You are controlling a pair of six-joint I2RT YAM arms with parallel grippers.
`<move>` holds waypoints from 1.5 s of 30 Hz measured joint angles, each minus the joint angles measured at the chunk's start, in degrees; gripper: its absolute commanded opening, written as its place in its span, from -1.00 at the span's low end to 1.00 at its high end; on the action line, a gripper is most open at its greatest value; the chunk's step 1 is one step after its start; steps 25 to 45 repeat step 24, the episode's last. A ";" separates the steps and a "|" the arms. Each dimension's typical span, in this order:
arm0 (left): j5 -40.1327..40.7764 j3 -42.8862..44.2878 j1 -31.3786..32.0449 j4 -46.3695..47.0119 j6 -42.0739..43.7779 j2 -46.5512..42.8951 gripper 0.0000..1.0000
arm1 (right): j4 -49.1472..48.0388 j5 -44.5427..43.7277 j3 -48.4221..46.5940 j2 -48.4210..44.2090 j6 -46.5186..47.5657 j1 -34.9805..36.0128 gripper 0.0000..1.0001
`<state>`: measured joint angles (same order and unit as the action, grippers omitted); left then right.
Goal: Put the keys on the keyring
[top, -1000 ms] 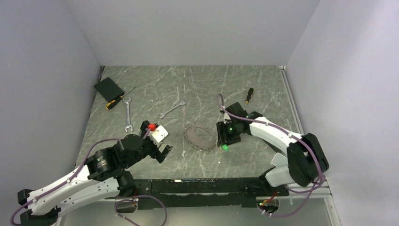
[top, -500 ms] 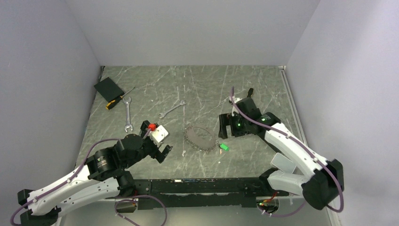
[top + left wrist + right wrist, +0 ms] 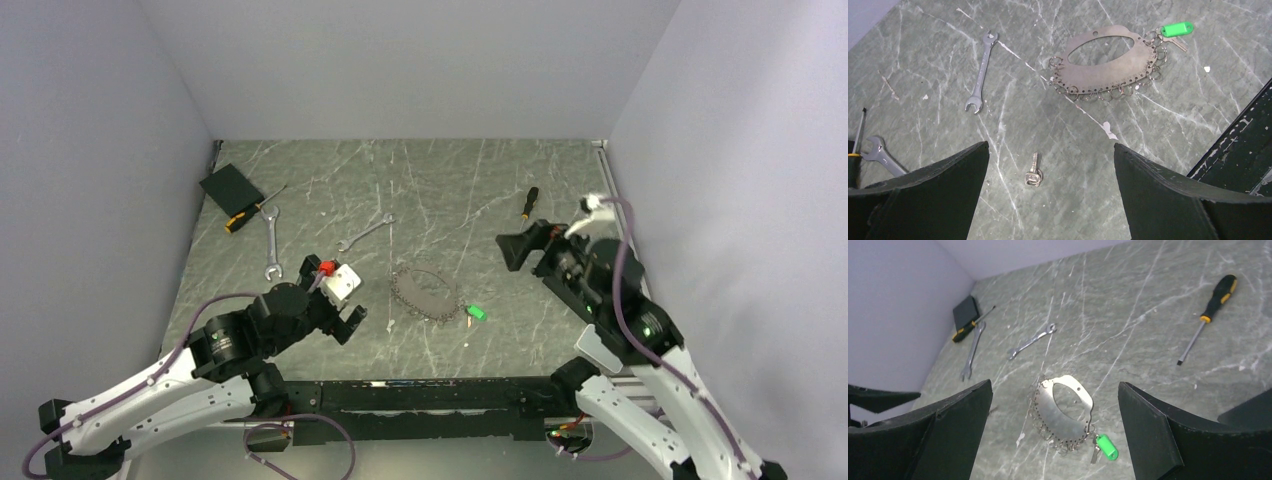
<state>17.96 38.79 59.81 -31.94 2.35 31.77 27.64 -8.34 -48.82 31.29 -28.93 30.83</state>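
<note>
Between your arms, the keyring (image 3: 1108, 70) lies on the desk (image 3: 450, 180), green key (image 3: 1175, 29) at its edge, silver key (image 3: 1033, 175) apart — both jaws wide open, empty.

The left arm (image 3: 150, 390) lies stretched low, with its forearm reaching forward and to the right. At its end, the left gripper (image 3: 347, 327) points forward and down, and its two black fingers (image 3: 933, 190) are spread wide with nothing between them. The right arm (image 3: 640, 340) is bent and raised. The right gripper (image 3: 515, 250) points toward the left, its jaws also wide apart and holding nothing.
</note>
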 measured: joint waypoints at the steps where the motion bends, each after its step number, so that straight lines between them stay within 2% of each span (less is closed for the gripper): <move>1: 0.00 0.00 -0.02 0.00 0.00 0.22 0.99 | -0.48 -1.27 1.92 -2.51 -0.94 0.00 1.00; 5: 0.02 -0.26 -0.11 0.26 0.02 1.03 0.99 | 0.28 -5.84 6.45 -9.07 -4.48 0.00 1.00; 12: 0.42 -0.57 -0.39 1.05 0.02 3.13 0.99 | 3.17 -9.40 8.66 -13.90 -7.34 -0.02 0.99; 23: 2.51 -0.55 -0.50 3.87 0.79 4.46 0.99 | 5.05 -7.93 10.99 -19.58 -6.10 -0.04 1.00; 45: 3.08 -0.55 -0.50 4.70 1.07 4.52 0.99 | 5.20 -7.15 11.08 -19.85 -5.46 -0.04 1.00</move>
